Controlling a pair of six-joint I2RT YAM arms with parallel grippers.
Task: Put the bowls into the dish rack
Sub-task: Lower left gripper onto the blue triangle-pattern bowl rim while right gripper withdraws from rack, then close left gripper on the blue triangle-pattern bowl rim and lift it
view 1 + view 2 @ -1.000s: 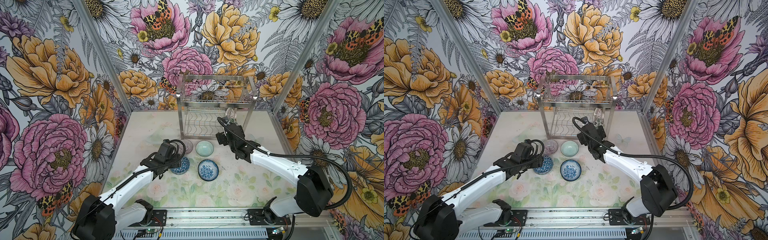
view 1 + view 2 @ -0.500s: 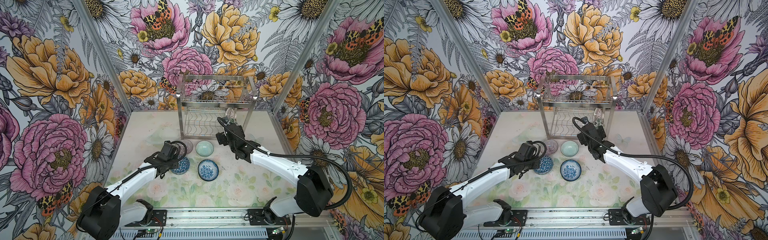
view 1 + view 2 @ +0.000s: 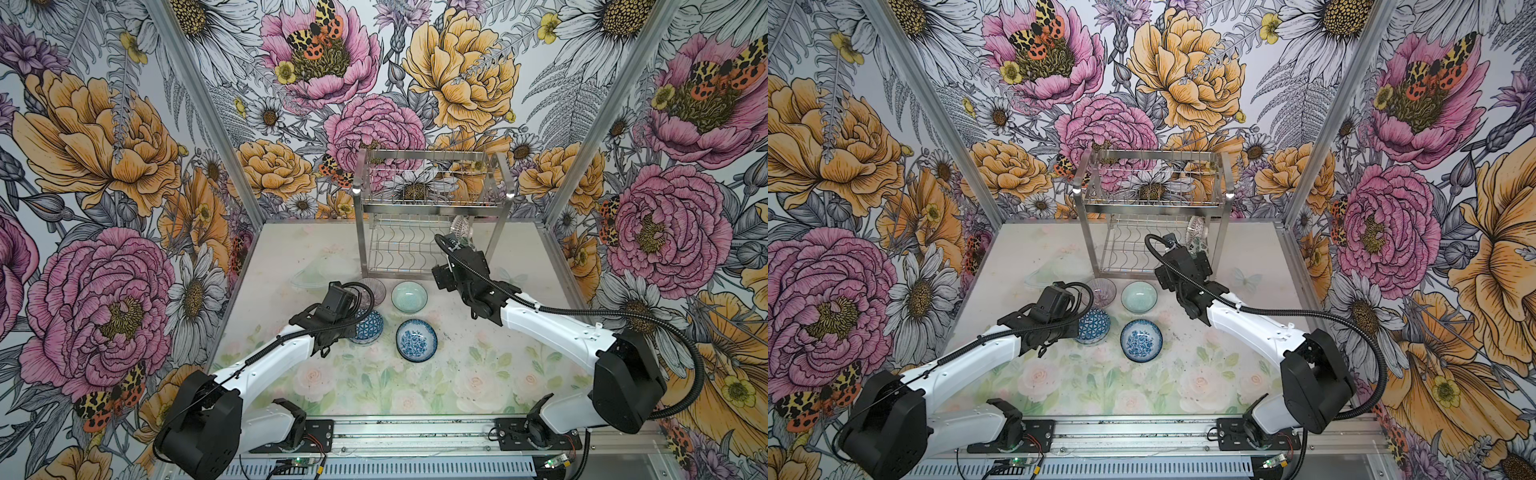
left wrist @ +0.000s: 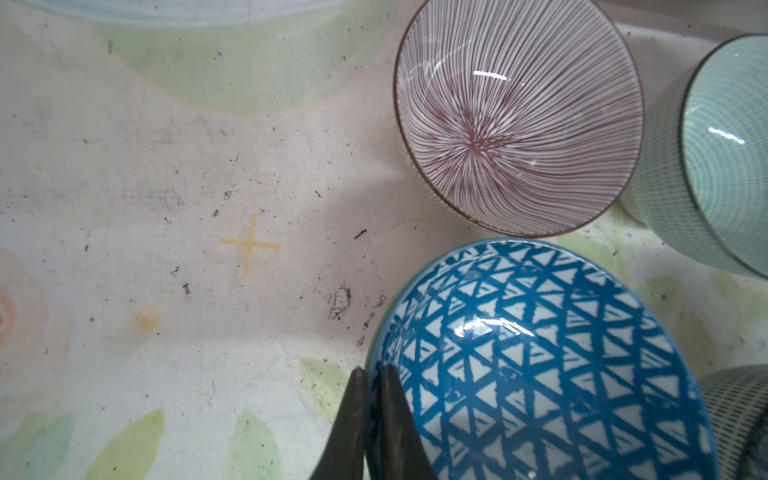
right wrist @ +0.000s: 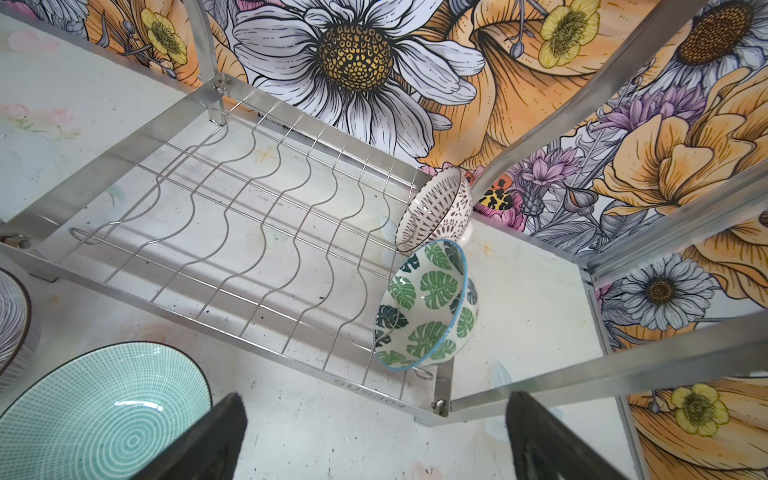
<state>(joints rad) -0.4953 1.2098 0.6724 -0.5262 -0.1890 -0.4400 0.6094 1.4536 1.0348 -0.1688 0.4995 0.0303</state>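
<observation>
- The left gripper (image 4: 372, 371) is pinched tight on the rim of the blue geometric bowl (image 4: 540, 365), with one finger inside the rim and the other outside.
- Whether that bowl rests flat on the floral table (image 3: 374, 386) or is raised slightly cannot be told.
- The purple-lined bowl (image 4: 515, 116) stands upright just beyond it, and their rims nearly meet.
- The pale celadon bowl (image 4: 727, 145) sits beside the purple-lined one, close to the rack's front legs.
- In both top views the blue floral bowl (image 3: 416, 340) lies on the table just to the right of the held bowl.
- The right gripper (image 5: 374, 409) has its fingers spread wide and holds nothing. It hovers in front of the right end of the dish rack (image 3: 432, 204), at the lower tier.
- In that tier's wavy slots the green leaf bowl (image 5: 428, 307) stands on edge at the right end.
- A white bowl with dark petal marks (image 5: 436, 208) stands on edge just behind it.
</observation>
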